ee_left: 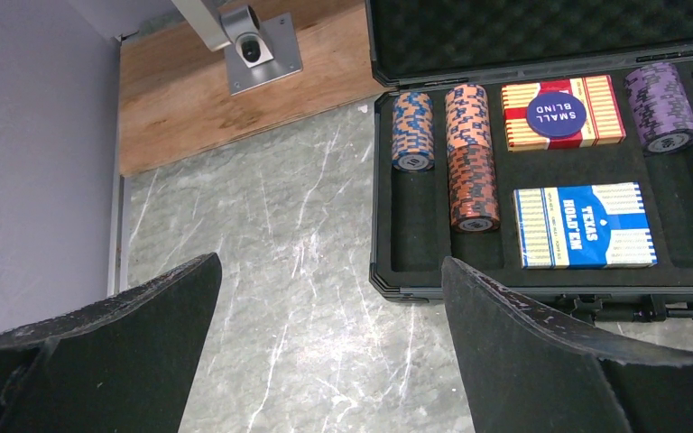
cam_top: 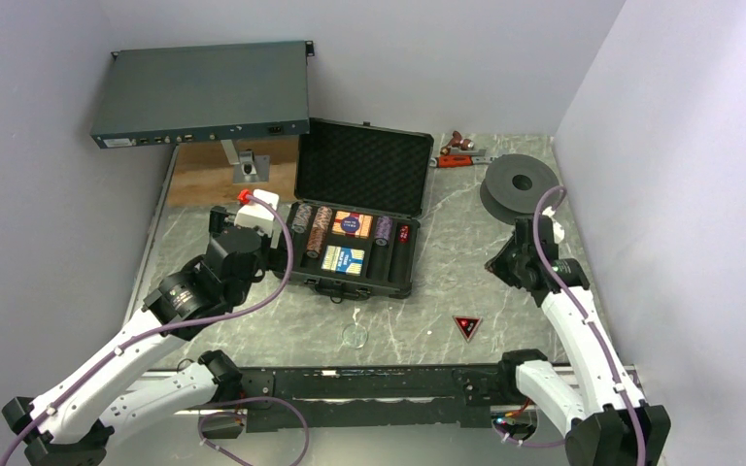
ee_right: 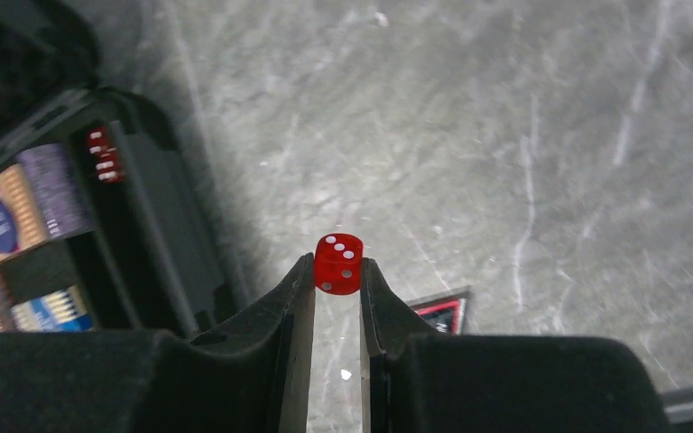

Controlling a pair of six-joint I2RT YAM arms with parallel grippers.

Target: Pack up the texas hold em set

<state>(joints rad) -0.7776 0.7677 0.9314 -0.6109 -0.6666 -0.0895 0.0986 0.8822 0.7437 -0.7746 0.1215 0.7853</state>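
Red translucent die [ee_right: 338, 263], white pips: pinched between the fingertips of the right hand [ee_right: 337, 276]. The jaws are nearly together, closed on the die's two side faces, and the die stands just proud of the tips, clear of the grey marbled counter [cam_top: 447, 301].

Black rectangular hard plastic case [cam_top: 364, 170] lies to the left of the right hand, apart from it. It is open, with the foam-lined lid upright at the back. More small red dice [ee_right: 101, 153] sit in the case slot nearest this hand.

Triangular black-red marker [ee_right: 442, 314] lies flat on the counter, below and on the near side of the right hand's fingers, outside the case.

Left hand [ee_left: 329, 271] has its jaws spread wide and holds nothing. It hangs over bare counter at the near left corner of the case. Ahead and to its right, in the case tray:
- blue-and-orange striped chip stack [ee_left: 412, 131] lying on its side, leftmost slot
- orange-and-black striped chip stack [ee_left: 471, 158] in the next slot, longer
- red-striped card deck [ee_left: 595, 122] with a round blue "SMALL BLIND" disc [ee_left: 557, 113] lying on it
- blue-striped card deck [ee_left: 585, 225] printed "TEXAS HOLD'EM", nearer the hand than the red one
- purple striped chip stack [ee_left: 663, 106] right of the decks

Surroundings: a wooden board [ee_left: 189, 99] lies ahead and left of the left hand; a flat grey-blue rack unit [cam_top: 204, 92] stands beyond it. A black round spool [cam_top: 520, 184] lies on the counter just beyond the right hand.
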